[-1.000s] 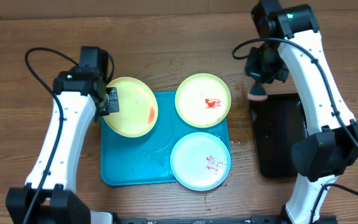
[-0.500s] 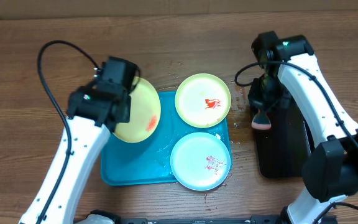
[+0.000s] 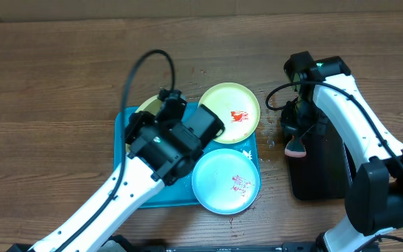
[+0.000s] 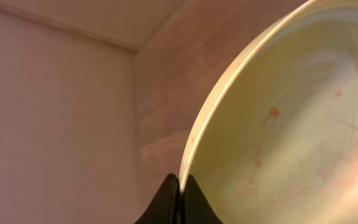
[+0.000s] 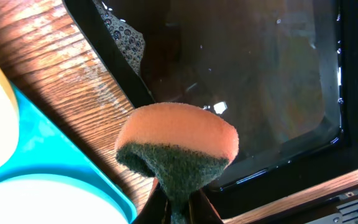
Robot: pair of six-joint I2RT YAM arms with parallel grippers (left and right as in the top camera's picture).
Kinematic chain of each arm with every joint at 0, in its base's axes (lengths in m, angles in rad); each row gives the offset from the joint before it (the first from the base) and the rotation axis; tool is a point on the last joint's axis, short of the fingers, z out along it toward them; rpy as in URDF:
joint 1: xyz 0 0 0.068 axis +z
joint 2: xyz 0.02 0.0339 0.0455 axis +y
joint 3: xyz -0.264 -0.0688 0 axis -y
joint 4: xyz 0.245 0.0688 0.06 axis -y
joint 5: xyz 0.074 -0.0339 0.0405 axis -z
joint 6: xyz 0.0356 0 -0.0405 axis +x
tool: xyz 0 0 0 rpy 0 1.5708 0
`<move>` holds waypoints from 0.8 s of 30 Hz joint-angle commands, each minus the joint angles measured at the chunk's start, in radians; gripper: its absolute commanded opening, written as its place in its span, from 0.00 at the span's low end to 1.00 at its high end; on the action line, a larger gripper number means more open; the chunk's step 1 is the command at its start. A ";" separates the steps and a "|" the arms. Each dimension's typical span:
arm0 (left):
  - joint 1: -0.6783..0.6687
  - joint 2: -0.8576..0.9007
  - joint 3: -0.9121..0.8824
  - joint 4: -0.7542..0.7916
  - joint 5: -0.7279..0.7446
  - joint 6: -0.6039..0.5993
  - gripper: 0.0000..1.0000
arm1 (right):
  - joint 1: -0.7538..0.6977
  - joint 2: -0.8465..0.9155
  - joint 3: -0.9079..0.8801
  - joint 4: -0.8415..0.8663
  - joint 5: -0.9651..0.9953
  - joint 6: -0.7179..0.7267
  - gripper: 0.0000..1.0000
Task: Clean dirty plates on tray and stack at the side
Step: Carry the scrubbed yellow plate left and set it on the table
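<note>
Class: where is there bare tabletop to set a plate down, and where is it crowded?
Bare wood lies left of the turquoise tray and along the far edge beyond the plates. Crowded: the tray, under the left arm and plates, and the narrow strip between it and the black tray, beside the sponge.

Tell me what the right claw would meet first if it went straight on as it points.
Probably the black tray, at its rim, with the held sponge touching first; depth is unclear.

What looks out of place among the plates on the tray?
The light-blue plate hangs over the turquoise tray's near right corner, partly above the table, and carries red smears.
</note>
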 commanded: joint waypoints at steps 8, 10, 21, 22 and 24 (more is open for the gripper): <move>-0.048 0.132 0.023 0.003 -0.241 0.011 0.04 | -0.004 -0.062 0.001 0.008 0.011 -0.004 0.04; -0.048 0.165 0.023 0.004 -0.253 0.026 0.04 | -0.004 -0.062 0.001 0.011 0.011 -0.005 0.04; -0.048 0.246 0.023 0.003 -0.249 0.038 0.04 | -0.004 -0.062 0.001 0.014 0.010 -0.023 0.04; -0.048 0.246 0.023 0.003 -0.249 0.037 0.05 | -0.004 -0.062 0.001 0.014 0.011 -0.023 0.04; -0.048 0.246 0.023 0.002 -0.247 0.023 0.04 | -0.004 -0.062 0.001 0.014 0.010 -0.023 0.04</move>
